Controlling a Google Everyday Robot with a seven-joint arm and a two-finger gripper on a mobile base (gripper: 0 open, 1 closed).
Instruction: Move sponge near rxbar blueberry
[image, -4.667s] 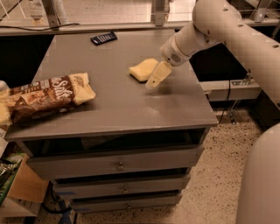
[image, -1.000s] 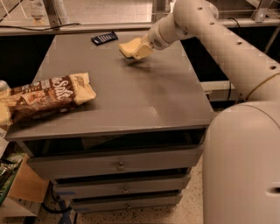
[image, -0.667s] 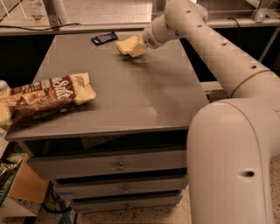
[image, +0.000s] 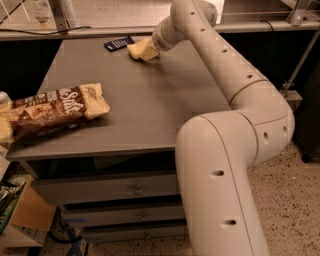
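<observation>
The pale yellow sponge (image: 139, 49) is at the far side of the grey table (image: 150, 100), just right of the dark navy rxbar blueberry (image: 118, 43), which lies flat near the back edge. My gripper (image: 148, 50) is at the sponge's right end, with the cream arm reaching across from the lower right. The sponge touches or hovers just over the tabletop; I cannot tell which. A narrow gap separates the sponge from the bar.
A big brown-and-cream snack bag (image: 52, 112) lies at the table's left front edge. Drawers (image: 115, 192) sit below the tabletop. A cardboard box (image: 27, 210) and clutter stand on the floor at the left. My arm's elbow (image: 225, 150) fills the right foreground.
My gripper has carried the sponge from the table's right middle to the far back, leftward toward the rxbar blueberry. The bar and snack bag have not moved.
</observation>
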